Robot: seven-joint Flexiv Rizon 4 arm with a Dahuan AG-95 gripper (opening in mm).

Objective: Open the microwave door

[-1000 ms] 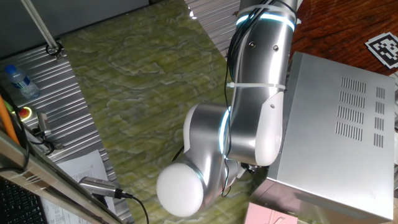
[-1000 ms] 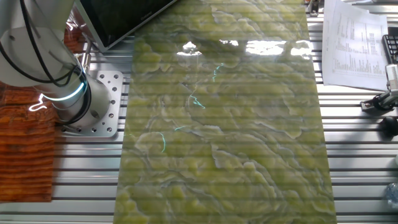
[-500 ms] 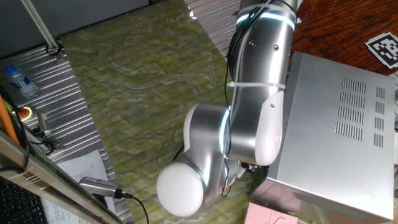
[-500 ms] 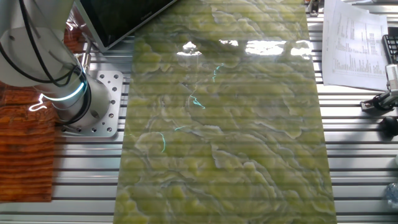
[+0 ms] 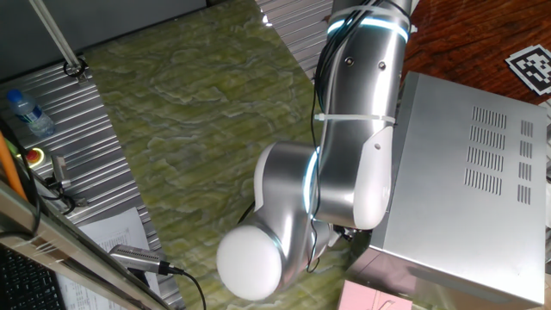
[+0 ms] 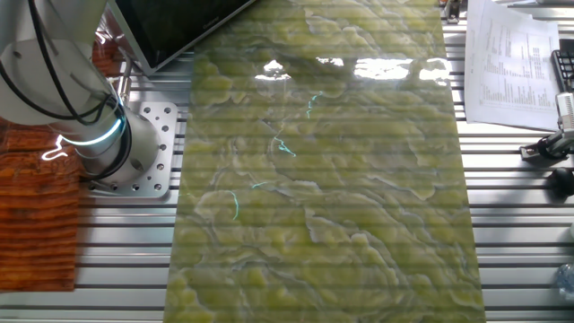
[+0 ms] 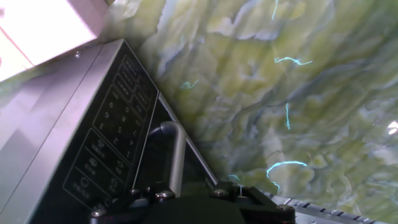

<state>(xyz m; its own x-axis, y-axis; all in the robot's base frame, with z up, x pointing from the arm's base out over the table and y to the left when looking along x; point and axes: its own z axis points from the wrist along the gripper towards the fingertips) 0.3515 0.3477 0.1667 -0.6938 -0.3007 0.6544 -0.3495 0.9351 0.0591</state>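
In the hand view the microwave (image 7: 56,124) fills the left side, with its dark button panel facing me. The microwave door (image 7: 189,158) lies beside the panel, and its slim silver bar handle (image 7: 177,152) runs down to my gripper (image 7: 189,198). The handle passes between the gripper's black finger mounts at the bottom edge. The fingertips are hidden, so I cannot tell whether they press on the handle. In one fixed view the vented silver casing (image 5: 465,164) is at the right and my arm (image 5: 344,146) hides the gripper. The other fixed view shows the door's dark glass (image 6: 175,22) at the top left.
A pink box (image 5: 374,297) sits by the microwave's near corner and also shows in the hand view (image 7: 43,25). A green marbled mat (image 6: 323,179) covers the table. A water bottle (image 5: 26,112), papers (image 6: 511,67) and cables lie at the edges.
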